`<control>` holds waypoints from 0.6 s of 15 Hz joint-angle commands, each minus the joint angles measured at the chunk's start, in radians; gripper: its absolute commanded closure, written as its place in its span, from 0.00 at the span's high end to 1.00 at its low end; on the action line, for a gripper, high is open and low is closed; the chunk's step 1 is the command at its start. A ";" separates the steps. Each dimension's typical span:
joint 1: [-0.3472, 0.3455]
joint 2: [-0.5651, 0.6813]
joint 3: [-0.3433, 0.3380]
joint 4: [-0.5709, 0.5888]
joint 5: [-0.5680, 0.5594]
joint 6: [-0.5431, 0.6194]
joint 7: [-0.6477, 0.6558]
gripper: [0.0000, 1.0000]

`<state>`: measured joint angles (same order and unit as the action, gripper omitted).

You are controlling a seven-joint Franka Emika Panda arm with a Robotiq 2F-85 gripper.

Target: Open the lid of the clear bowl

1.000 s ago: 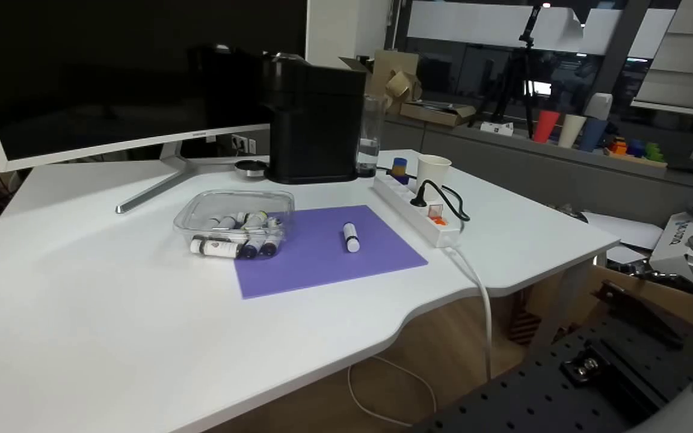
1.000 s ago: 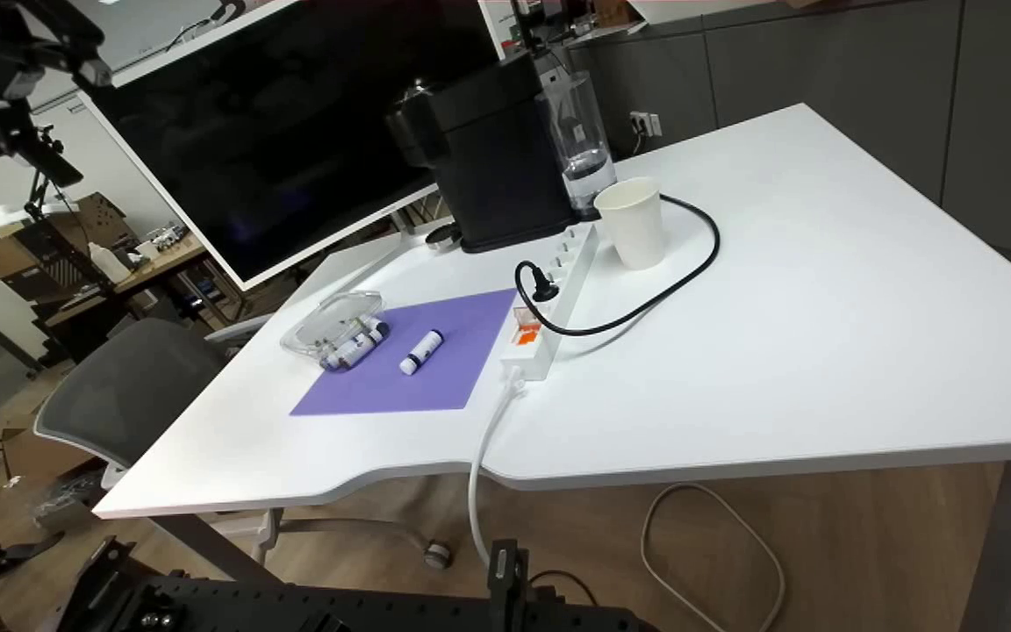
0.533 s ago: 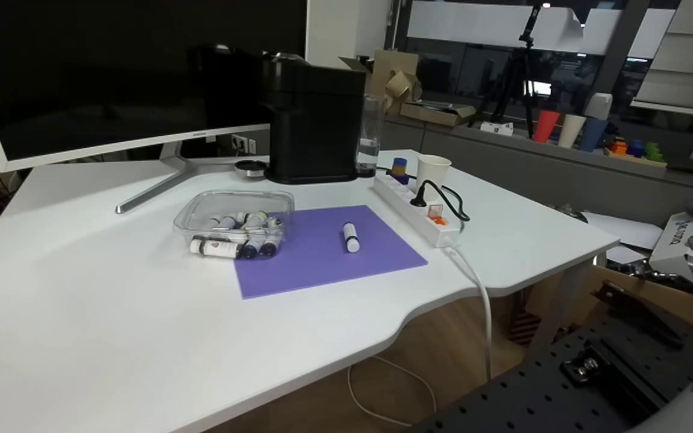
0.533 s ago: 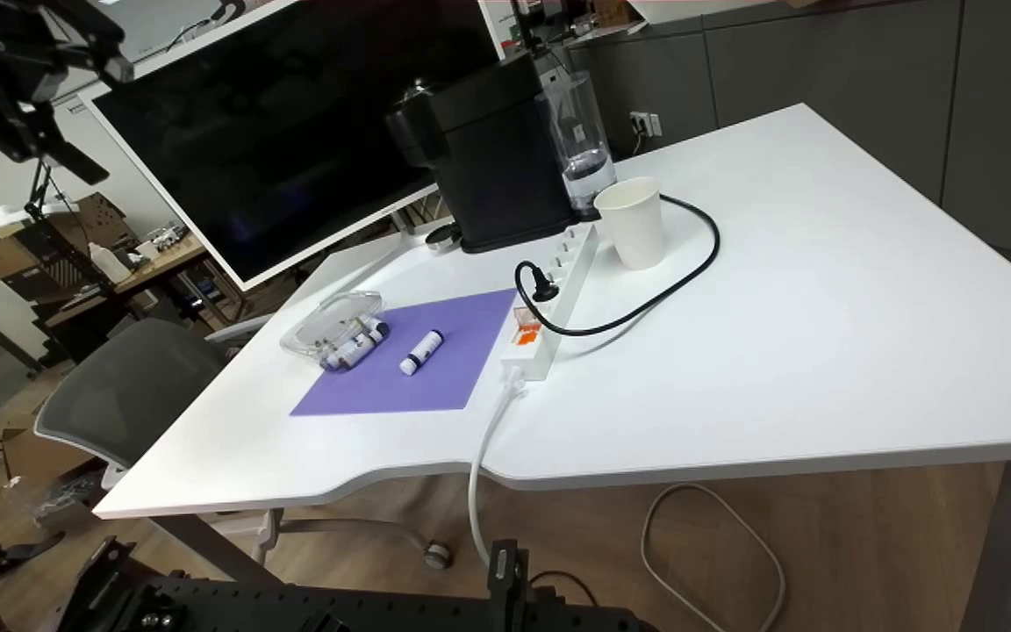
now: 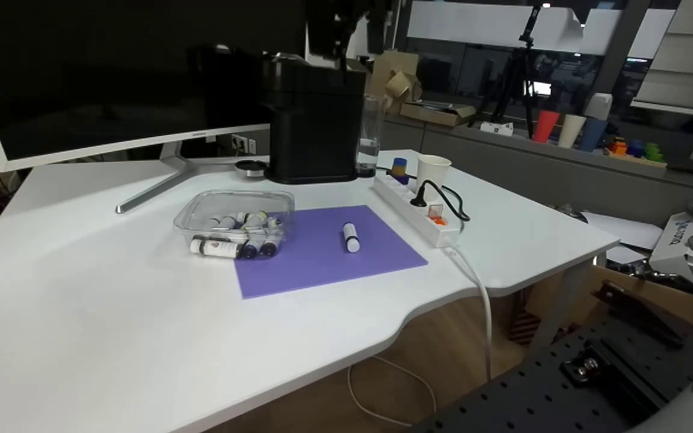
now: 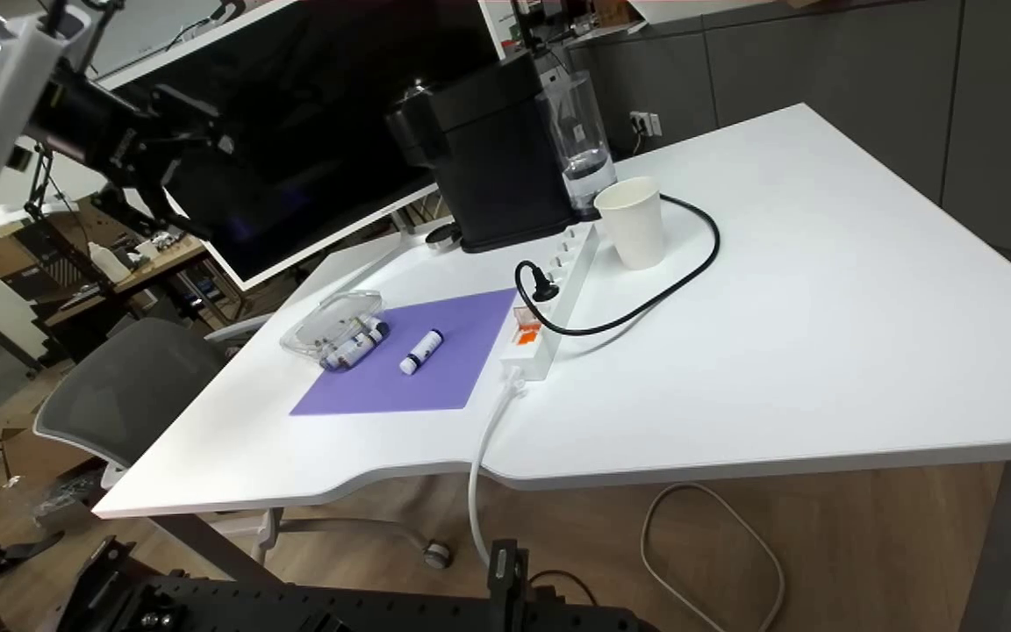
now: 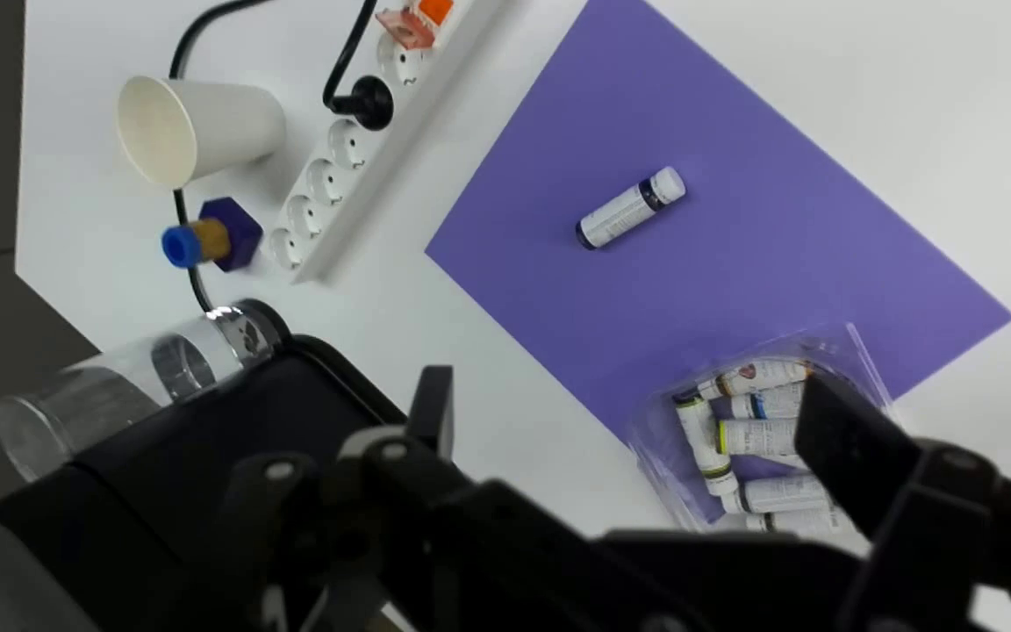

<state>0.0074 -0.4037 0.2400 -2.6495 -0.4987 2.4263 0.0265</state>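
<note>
The clear bowl (image 5: 181,230) stands on the white desk, partly over the purple mat's corner, with several small white bottles showing through its walls. It also shows in an exterior view (image 6: 299,342) and in the wrist view (image 7: 668,491). The lid (image 6: 343,305) is a faint transparent cover at the bowl's top; its edges are hard to tell from the bowl's rim. My gripper (image 7: 621,386) is open and empty, high above the desk. One finger hides part of the bowl in the wrist view. In an exterior view the gripper (image 6: 211,189) hangs before the monitor, well apart from the bowl.
A lone white bottle (image 5: 351,237) lies on the purple mat (image 5: 322,264). A white power strip (image 5: 409,207) with a black cable, a paper cup (image 6: 631,224), a black machine (image 5: 316,126) with a clear tank (image 6: 583,140) and a monitor (image 6: 295,123) stand around the bowl.
My gripper has moved right and down from the top left corner in an exterior view, and has come into sight at the top of an exterior view. The bowl and bottles have not moved.
</note>
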 commanded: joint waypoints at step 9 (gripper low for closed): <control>0.049 0.436 -0.011 0.137 -0.393 0.036 0.121 1.00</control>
<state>0.0151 -0.0664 0.2602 -2.5722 -0.8335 2.5086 0.1215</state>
